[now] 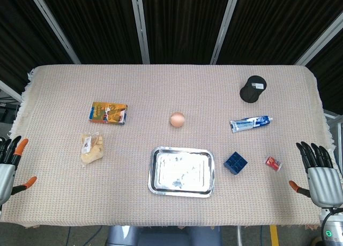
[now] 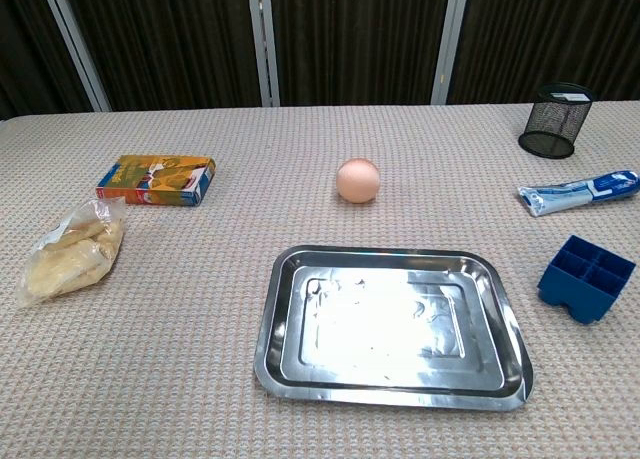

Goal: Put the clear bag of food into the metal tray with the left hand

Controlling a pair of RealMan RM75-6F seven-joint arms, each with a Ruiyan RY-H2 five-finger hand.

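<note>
The clear bag of food (image 1: 91, 148), its long axis running away from the robot, is found well left of the metal tray (image 1: 182, 189), nearer the empty, spread-fingered left hand (image 1: 7, 163).

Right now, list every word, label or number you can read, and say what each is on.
No text can be read in either view.
Box: colourful print, too blurred to read.
Tube: blue print, too blurred.
Pen cup: white label, too small.
Bag: small label in the head view, too small.
Red packet: too small.
Tray, ball, blue block: no markings.
</note>
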